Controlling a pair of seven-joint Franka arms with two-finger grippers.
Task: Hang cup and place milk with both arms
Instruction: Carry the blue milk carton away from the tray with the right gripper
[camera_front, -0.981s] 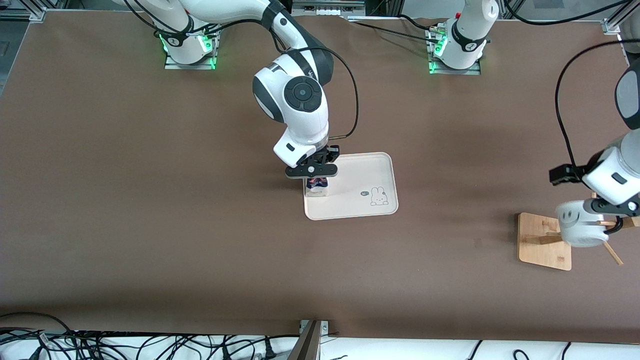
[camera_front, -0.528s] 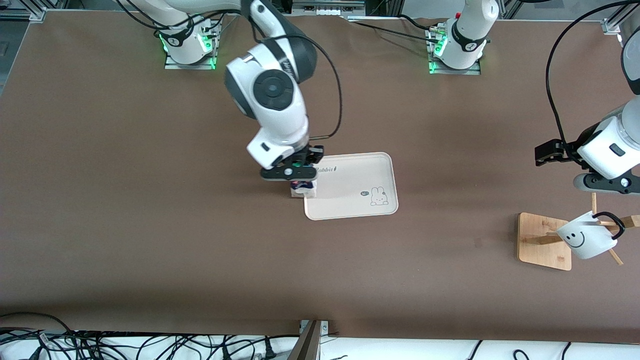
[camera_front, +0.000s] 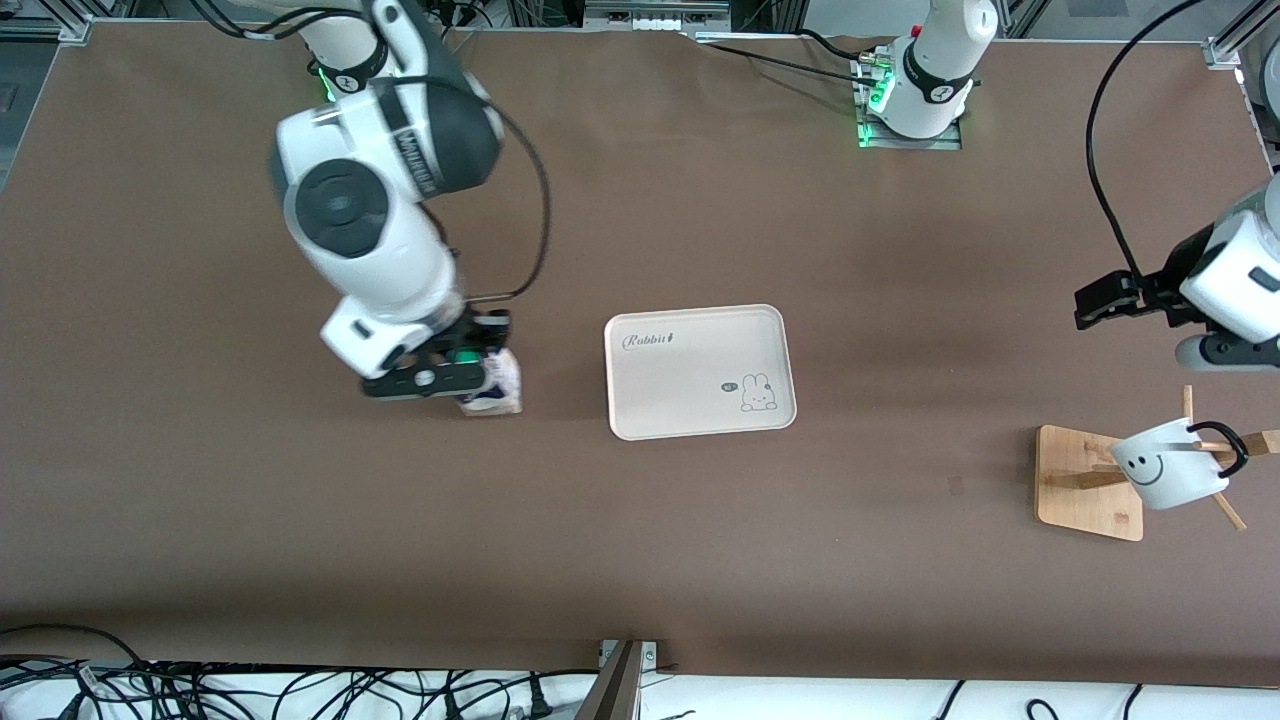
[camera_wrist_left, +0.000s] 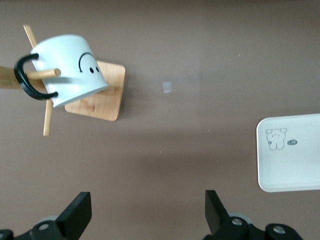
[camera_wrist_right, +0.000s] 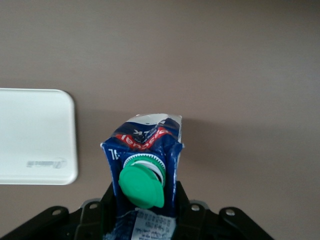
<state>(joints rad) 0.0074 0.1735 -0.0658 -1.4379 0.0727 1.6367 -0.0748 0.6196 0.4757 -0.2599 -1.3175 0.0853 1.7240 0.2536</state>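
The white smiley cup (camera_front: 1162, 468) hangs by its black handle on a peg of the wooden rack (camera_front: 1085, 480); it also shows in the left wrist view (camera_wrist_left: 70, 67). My left gripper (camera_front: 1215, 355) is open and empty above the rack, apart from the cup, with its fingers (camera_wrist_left: 75, 217) spread wide. My right gripper (camera_front: 470, 380) is shut on the blue-and-white milk (camera_front: 500, 388) with its green cap (camera_wrist_right: 141, 186). It holds the milk over bare table beside the tray, toward the right arm's end. I cannot tell whether the carton touches the table.
A cream tray (camera_front: 700, 345) with a rabbit drawing lies mid-table with nothing on it; it shows in both the right wrist view (camera_wrist_right: 35, 135) and the left wrist view (camera_wrist_left: 292, 170). Cables run along the table's near edge.
My right arm carried the milk from the tray's corner out over the table toward its own end. My left gripper let go of the cup and rose; the cup now hangs on the peg.
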